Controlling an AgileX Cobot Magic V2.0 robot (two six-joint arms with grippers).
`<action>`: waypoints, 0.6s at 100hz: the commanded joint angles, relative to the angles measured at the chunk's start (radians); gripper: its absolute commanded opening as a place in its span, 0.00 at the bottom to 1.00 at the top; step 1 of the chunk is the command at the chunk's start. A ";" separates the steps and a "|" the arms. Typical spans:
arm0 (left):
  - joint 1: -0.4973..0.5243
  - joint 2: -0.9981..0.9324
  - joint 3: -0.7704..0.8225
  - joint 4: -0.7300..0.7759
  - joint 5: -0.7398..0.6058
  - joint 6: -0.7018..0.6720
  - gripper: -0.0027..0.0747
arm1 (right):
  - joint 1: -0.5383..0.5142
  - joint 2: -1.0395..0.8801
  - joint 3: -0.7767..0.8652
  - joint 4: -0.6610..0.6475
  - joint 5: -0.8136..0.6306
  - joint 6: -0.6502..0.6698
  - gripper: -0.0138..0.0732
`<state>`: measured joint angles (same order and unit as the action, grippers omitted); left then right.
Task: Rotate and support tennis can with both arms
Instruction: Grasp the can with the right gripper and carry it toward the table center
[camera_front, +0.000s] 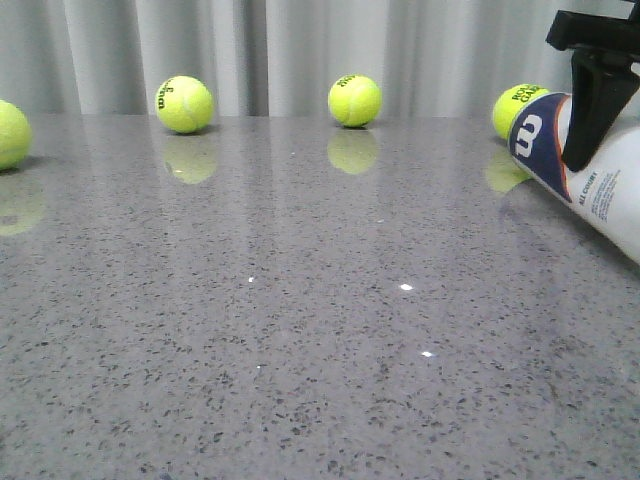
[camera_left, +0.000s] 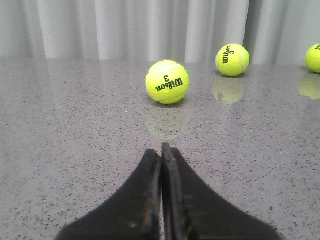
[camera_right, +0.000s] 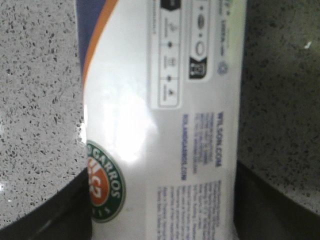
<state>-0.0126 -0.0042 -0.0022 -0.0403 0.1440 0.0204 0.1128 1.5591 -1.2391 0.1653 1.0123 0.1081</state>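
One arm engaged: your right gripper (camera_front: 590, 150) straddles long white plastic tennis can (camera_front: 600, 175), apparently gripping. Your left gripper (camera_left: 161, 155), jaws pressed together, empty. Support, rotation remain.

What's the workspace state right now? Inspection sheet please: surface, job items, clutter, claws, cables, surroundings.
Surface: grey speckled table, glossy, showing ball reflections.
Job's things: tennis can lying tilted at the front view's right edge, partly out of frame.
Clutter: four tennis balls along the far edge: far-left ball, left ball, middle ball, and right ball just behind the can.
Claws: right claw straddles the can, a finger on each side in the right wrist view; left claw shut, holding nothing, low over the table.
Cables: nothing seen.
Surroundings: pale pleated curtain behind the table.
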 joint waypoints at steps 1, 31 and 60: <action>-0.009 -0.040 0.047 -0.001 -0.077 -0.005 0.01 | 0.014 -0.049 -0.039 0.003 -0.032 -0.011 0.52; -0.009 -0.040 0.047 -0.001 -0.077 -0.005 0.01 | 0.202 -0.042 -0.240 -0.006 0.032 -0.277 0.52; -0.009 -0.040 0.047 -0.001 -0.077 -0.005 0.01 | 0.376 0.046 -0.370 -0.006 0.102 -0.778 0.52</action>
<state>-0.0126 -0.0042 -0.0022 -0.0403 0.1440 0.0204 0.4491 1.6258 -1.5670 0.1521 1.1057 -0.4890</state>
